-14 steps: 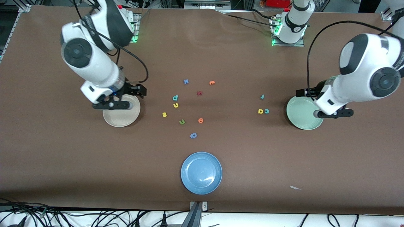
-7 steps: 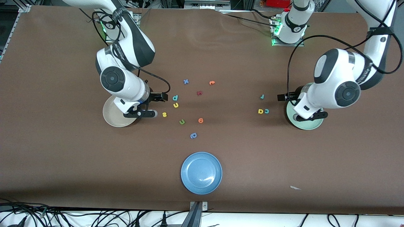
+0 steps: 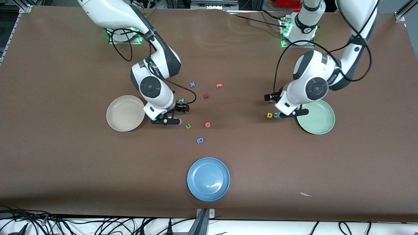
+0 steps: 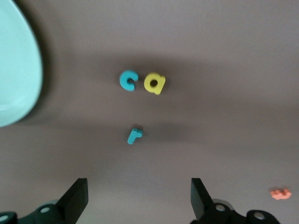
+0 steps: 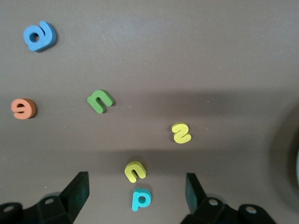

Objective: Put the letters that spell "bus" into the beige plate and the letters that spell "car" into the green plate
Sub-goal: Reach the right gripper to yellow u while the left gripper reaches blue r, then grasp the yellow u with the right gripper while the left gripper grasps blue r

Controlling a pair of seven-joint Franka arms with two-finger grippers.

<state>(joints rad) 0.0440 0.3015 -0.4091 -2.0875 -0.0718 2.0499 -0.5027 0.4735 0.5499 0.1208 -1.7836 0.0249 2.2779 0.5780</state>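
Observation:
The beige plate lies toward the right arm's end of the table and the green plate toward the left arm's end; nothing lies in either. My right gripper hangs open over the teal "b" and yellow "u", with the yellow "s" close by. My left gripper is open too, well above the table beside the teal "r", teal "c" and yellow "a". Neither holds anything.
A blue plate sits near the front edge. Loose letters lie mid-table: a green "u", an orange one, a blue rounded one, a blue "x", another orange one and a dark red one.
Both arms swung in toward the table's middle. The right gripper left the beige plate for the "b", "u", "s" group; the left gripper left the green plate for the "c", "a", "r" group.

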